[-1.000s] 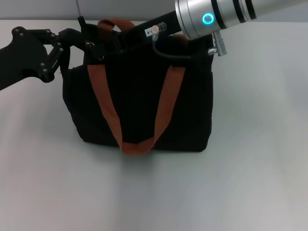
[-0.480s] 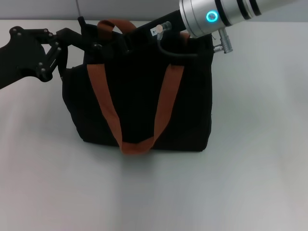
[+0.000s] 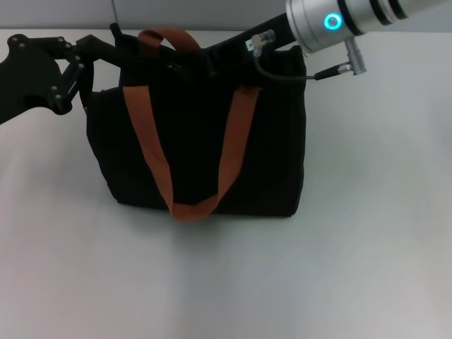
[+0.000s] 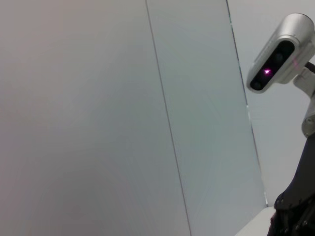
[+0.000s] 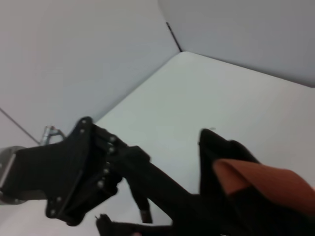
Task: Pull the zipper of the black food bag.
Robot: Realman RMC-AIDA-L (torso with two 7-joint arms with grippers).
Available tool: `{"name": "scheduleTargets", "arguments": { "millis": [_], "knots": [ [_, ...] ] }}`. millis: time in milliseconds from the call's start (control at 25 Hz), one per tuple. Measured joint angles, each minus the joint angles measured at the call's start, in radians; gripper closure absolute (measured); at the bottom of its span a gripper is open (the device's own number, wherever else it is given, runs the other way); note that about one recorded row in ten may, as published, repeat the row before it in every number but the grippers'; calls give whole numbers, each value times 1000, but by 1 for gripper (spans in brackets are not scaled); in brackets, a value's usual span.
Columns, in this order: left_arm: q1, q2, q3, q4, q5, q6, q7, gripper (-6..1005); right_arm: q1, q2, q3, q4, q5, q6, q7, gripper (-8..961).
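The black food bag (image 3: pixel 198 141) stands upright in the middle of the white table, with its rust-brown handles (image 3: pixel 152 134) hanging down its front. My left gripper (image 3: pixel 113 41) is shut on the bag's top left corner. It also shows in the right wrist view (image 5: pixel 162 201), reaching into the bag's black fabric (image 5: pixel 221 152) beside a brown handle (image 5: pixel 261 179). My right gripper (image 3: pixel 191 62) lies along the bag's top edge, black against black. The zipper is hidden.
The white table (image 3: pixel 367 233) spreads out on all sides of the bag. A pale wall rises behind it. The left wrist view shows only wall panels and part of my right arm with its wrist camera (image 4: pixel 278 59).
My right arm has moved to the right along the bag's top. The bag's top has shifted a little to the left and back. My left gripper has moved slightly back with it.
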Motion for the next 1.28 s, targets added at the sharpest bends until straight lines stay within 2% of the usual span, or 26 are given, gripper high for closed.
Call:
{"name": "scheduleTargets", "arguments": {
  "millis": [320,600,760,1120,1280],
  "knots": [
    [1,0,-3,0,0,-10,1,871,-57,-1,10,-91,-78,-25,74,925],
    [1,-1,-3,0,-1,-17,1,865,-146,0,23,-200,-105,-39,109,919],
    [2,0,-3,0,-1,-20,1,862,-197,0,69,-268,-137,-70,121,915],
    [3,0,-3,-2,-1,-27,2,854,-261,3,91,-332,-136,-79,123,908],
    [2,1,-3,-2,-2,-28,1,851,-282,4,93,-341,-81,-81,111,905]
  ]
}}
